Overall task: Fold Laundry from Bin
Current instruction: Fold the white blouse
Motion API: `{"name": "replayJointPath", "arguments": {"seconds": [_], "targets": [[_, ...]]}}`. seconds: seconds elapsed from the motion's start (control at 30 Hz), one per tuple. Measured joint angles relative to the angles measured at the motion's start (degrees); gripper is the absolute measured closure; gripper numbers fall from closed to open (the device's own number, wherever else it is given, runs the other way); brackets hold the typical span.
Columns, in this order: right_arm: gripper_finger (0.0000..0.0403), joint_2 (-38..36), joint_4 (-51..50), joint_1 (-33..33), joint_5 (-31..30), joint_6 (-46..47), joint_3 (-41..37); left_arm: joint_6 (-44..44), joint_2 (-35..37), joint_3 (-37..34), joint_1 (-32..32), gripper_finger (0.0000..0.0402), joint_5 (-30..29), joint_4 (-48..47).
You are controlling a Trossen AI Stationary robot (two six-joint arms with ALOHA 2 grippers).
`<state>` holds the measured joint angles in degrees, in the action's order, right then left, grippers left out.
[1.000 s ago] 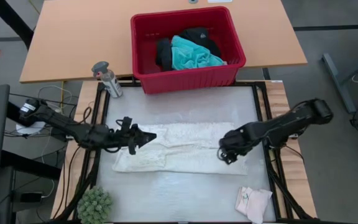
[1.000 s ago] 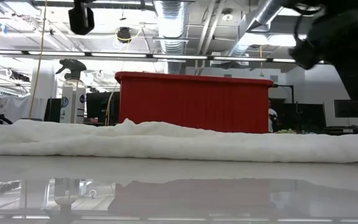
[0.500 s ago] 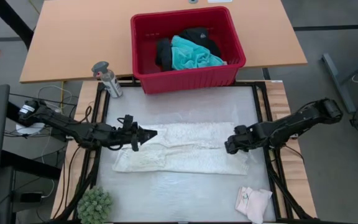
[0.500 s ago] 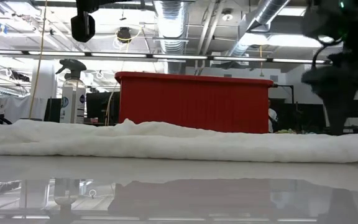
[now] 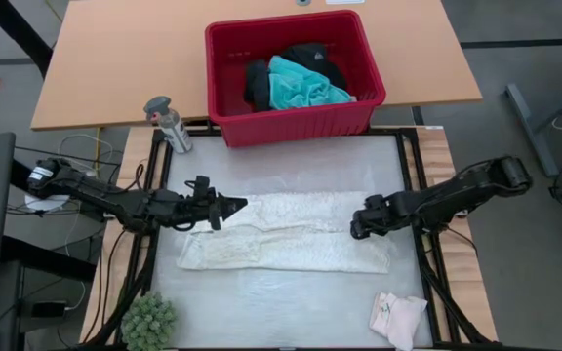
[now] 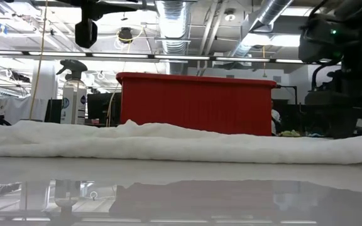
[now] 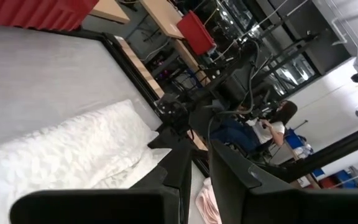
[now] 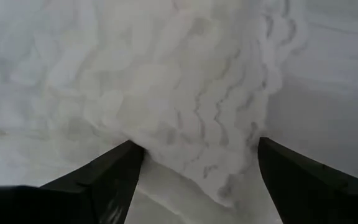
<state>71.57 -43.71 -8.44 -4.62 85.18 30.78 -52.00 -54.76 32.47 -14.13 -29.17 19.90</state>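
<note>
White lacy top (image 5: 286, 232) lies spread flat across the middle of the table (image 5: 291, 302), long axis running side to side, so both of my arms can reach an end each. My right hand (image 5: 362, 222) sits low at the garment's right edge with its two fingers (image 8: 104, 177) spread wide and nothing between them; the scalloped hem lies just ahead of the gap in the right wrist view, which I read as lining up to pinch that edge for a fold. My left hand (image 5: 230, 206) hovers over the top's left end, near the upper corner, fingers drawn nearly together; I see no cloth between them from above or in the left wrist view, so I judge it empty and waiting rather than gripping. The bin (image 5: 291, 125) stands at the far side of the table, beyond the top, out of the folding area but within reach; a turquoise shirt (image 5: 305, 86) and black clothing (image 5: 257, 83) lie heaped inside it, kept there until this piece is done. A small pale pink-white piece (image 5: 398, 317) rests at the near right corner, apart from the top, seemingly set aside. A spray bottle (image 5: 168, 123) stands just left of the bin, and a green spiky ball (image 5: 148, 320) sits at the near left corner, both off the cloth.
</note>
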Motion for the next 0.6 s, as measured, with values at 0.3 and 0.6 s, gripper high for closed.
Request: {"name": "replayJointPath", "arguments": {"seconds": [0.3, 0.6], "targets": [[0.0093, 7.2, 5.3, 2.3, 4.2, -1.0, 0.5, -1.2, 0.0, 0.0, 0.0, 0.0358, 0.0, 0.0], [0.0266, 5.5, 6.1, 4.5, 5.7, -0.1, 0.0, -1.4, 0.0, 0.0, 0.0, 0.0358, 0.5, -1.3]]}}
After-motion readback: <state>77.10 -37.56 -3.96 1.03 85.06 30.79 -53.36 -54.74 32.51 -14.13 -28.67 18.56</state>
